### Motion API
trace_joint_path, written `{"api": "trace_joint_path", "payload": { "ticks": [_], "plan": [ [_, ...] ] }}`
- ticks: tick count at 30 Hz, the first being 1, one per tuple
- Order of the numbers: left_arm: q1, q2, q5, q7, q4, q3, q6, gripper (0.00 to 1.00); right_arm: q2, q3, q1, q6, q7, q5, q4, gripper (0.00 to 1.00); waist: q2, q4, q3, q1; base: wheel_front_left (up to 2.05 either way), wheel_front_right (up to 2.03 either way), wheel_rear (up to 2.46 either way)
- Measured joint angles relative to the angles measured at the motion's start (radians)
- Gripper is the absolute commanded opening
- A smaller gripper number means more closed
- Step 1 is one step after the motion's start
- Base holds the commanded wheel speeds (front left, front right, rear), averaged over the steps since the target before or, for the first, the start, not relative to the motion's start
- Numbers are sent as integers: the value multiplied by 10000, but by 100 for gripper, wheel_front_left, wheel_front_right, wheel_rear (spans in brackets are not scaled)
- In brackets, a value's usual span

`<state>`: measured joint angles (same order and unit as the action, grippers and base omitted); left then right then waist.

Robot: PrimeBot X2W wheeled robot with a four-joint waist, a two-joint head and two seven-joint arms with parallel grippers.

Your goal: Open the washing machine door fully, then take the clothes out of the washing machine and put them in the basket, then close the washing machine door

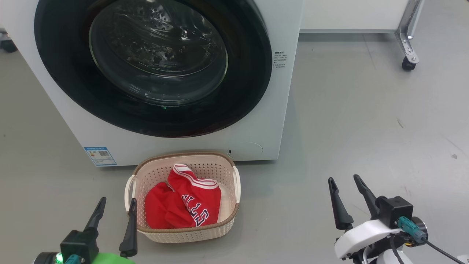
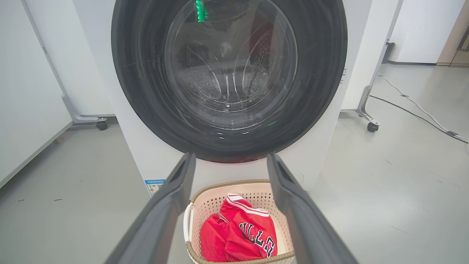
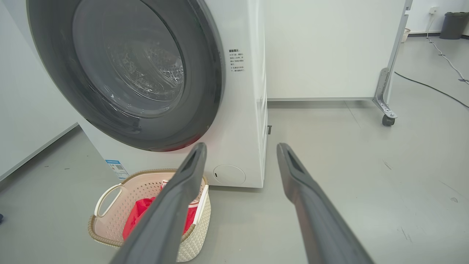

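Entry is being blocked by the shut washing machine door point(image 1: 154, 69), the spot before it occupied by the basket point(image 1: 183, 155), the floor point(image 1: 366, 121) rightward being left free.

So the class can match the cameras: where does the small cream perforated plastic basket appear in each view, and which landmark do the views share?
Head view: the small cream perforated plastic basket sits at bottom centre.
Left wrist view: basket at bottom centre, cut off by the bottom edge.
Right wrist view: basket at lower left.
Shared landmark: the blue label on the big white washing machine's lower corner.
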<state>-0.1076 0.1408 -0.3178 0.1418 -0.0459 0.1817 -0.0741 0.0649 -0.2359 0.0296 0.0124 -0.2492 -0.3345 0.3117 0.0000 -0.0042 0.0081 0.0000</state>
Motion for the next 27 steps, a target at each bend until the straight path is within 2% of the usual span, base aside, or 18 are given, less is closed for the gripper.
{"api": "trace_joint_path", "payload": {
  "ticks": [13, 14, 20, 27],
  "plan": [
    [-10, 0, 13, -13, 77, 44, -4, 100, 48, -31, -151, -54, 0, 40, -161, 100, 0, 2, 24, 0, 0, 0, 0],
    [-10, -8, 13, -8, 46, 58, -4, 0, 61, -35, -185, -52, 2, 38, -150, 0, 0, 2, 34, 0, 0, 0, 0],
    [-131, -217, -88, -12, -401, 176, 12, 0, -38, -29, -524, -48, 33, -13, 232, 0, 0, 2, 34, 0, 0, 0, 0],
    [-163, -245, -800, -12, -403, 165, 136, 0, -38, 155, -526, -12, 169, -725, 194, 0, 0, 7, 29, 0, 0, 0, 0]
  ]
}}
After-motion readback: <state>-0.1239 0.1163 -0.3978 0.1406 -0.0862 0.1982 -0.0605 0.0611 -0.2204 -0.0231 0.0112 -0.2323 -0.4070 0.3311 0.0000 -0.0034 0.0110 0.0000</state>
